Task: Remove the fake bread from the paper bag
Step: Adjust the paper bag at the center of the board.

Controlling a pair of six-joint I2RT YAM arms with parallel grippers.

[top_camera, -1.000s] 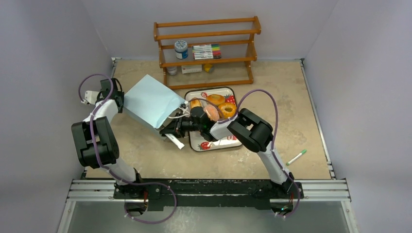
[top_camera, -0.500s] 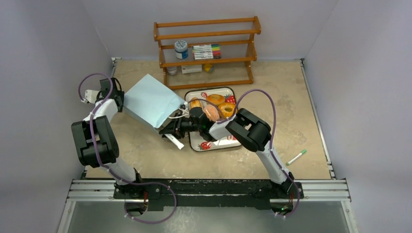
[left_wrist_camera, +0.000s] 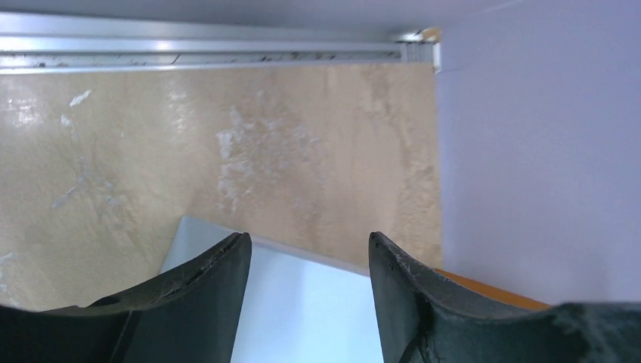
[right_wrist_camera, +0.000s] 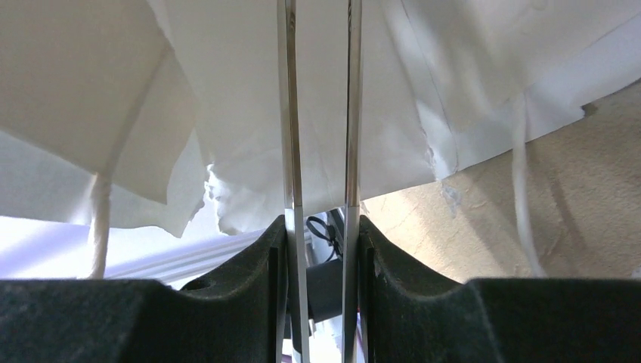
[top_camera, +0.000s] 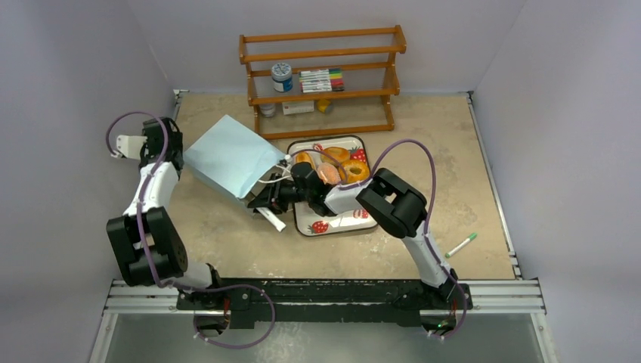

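paper bag (top_camera: 230,157) lies diagonally, mouth facing the tray (top_camera: 344,219).

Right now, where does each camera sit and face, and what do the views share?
Top: above and behind, facing down on the table; left arm and right arm show.
Left wrist: on that arm, facing the table's corner; left fingers show.
Right wrist: facing into the bag; right fingers show.
Shared: the bag, in all three.
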